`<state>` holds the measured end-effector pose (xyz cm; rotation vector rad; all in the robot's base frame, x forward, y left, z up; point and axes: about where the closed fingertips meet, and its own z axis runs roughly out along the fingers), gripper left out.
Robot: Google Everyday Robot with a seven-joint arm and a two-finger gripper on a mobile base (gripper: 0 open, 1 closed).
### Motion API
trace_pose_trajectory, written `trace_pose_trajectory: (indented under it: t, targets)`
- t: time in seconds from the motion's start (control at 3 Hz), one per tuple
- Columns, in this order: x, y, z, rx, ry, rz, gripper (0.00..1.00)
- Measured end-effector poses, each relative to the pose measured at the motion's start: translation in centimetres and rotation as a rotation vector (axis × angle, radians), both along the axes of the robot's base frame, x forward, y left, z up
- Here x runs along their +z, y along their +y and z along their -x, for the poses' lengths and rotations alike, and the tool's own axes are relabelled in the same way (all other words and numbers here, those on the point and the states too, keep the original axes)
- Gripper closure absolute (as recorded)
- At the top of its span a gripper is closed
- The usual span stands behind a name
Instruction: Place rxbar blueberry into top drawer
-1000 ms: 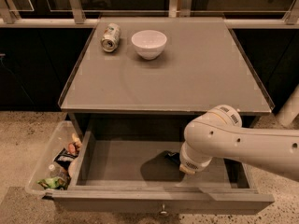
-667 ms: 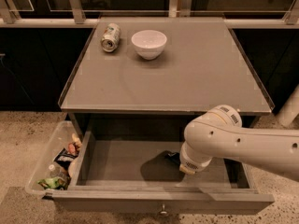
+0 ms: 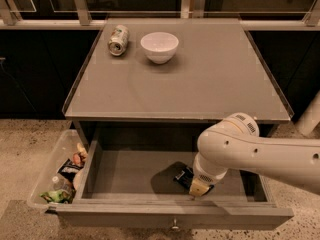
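One gripper (image 3: 193, 185), mine, hangs low inside the open top drawer (image 3: 150, 216), near its front right, the dark rxbar blueberry (image 3: 182, 175) right beside it; I have let go of it.

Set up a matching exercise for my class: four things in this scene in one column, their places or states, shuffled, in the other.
1 drink can
2 white bowl
3 gripper
4 clear plastic bin

A down inside the open top drawer
B beside the drawer, holding snack wrappers
C lying on its side on the table
D upright on the table

Pairs: 1-C, 2-D, 3-A, 4-B
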<state>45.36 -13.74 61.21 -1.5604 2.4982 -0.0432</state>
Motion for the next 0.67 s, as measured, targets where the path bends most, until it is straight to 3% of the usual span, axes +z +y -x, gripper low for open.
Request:
trace_pose_trajectory:
  t: [0.33,0.67]
  targets:
    - [0.00,0.00,0.00,0.000,0.000,0.000,0.00]
    - [0.00,0.00,0.00,0.000,0.000,0.000,0.00]
